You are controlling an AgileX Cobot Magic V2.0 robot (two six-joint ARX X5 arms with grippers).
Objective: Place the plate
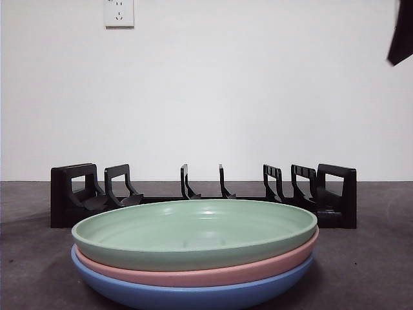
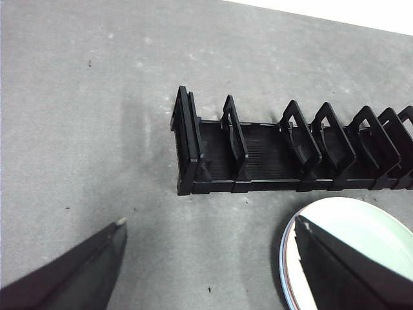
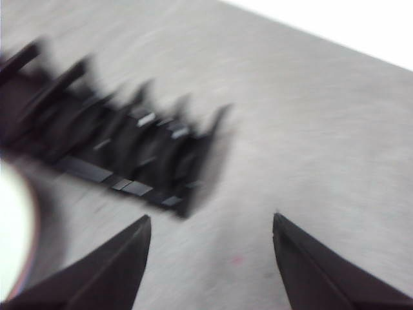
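Observation:
A stack of three plates stands near the front of the table: a green plate (image 1: 193, 229) on top, a pink plate (image 1: 213, 274) under it, a blue plate (image 1: 193, 297) at the bottom. Behind them is a black plate rack (image 1: 203, 194) with upright dividers, holding nothing. My left gripper (image 2: 210, 226) is open and empty, high above the table near the rack's end (image 2: 187, 145) and the stack's edge (image 2: 352, 226). My right gripper (image 3: 211, 219) is open and empty above the rack's other end (image 3: 122, 148); its view is blurred. A black tip (image 1: 401, 32) shows at the top right.
The grey table (image 1: 374, 258) runs to a white wall with a socket (image 1: 119, 13). Bare table lies on both sides of the rack (image 2: 77, 129).

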